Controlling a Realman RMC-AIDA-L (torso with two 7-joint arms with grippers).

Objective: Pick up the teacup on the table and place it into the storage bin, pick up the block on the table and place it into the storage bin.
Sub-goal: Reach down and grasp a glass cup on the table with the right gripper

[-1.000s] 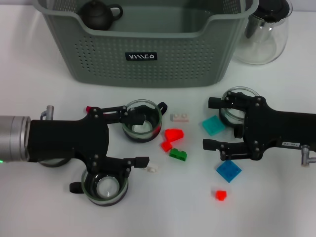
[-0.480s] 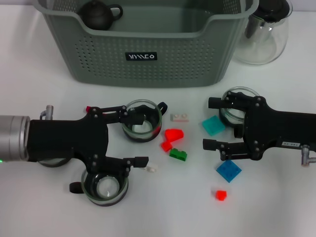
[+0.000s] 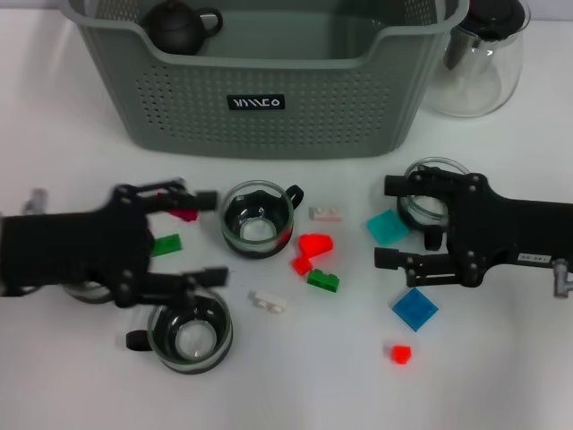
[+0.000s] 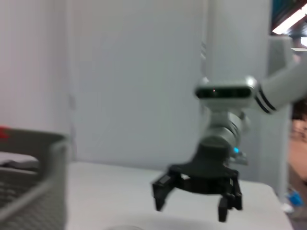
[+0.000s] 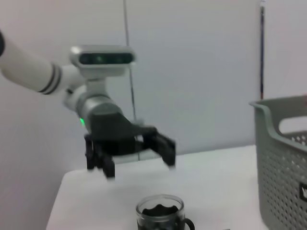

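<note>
The white bench [image 3: 501, 385] is seen spread with small things, and at its far edge the storage bin [image 3: 260, 81] stands, grey-green with perforated sides and a black label, a dark teapot [image 3: 179, 25] lying inside at its left end and a glass pitcher [image 3: 479, 54] set just beside its right end. The left hand [image 3: 208, 237] is held low over the left side of the bench, its fingers spread wide and nothing gripped between them; one teacup [image 3: 257, 218], clear glass with a dark band and handle, sits just beyond its fingertips, and a second teacup [image 3: 190, 333] lies just below its lower finger. The right hand [image 3: 387, 222] is stretched over the right side, likewise opened wide and empty, with a third glass cup [image 3: 428, 193] partly covered by it. A teal block [image 3: 387, 227] is found between its fingers, and a blue block [image 3: 414, 309] just beneath the lower one. Between the two hands are scattered red blocks [image 3: 312, 251], a green block [image 3: 322, 279], a pale brick [image 3: 325, 213] and a white brick [image 3: 269, 302]; another green piece [image 3: 165, 245] shows by the left hand.
</note>
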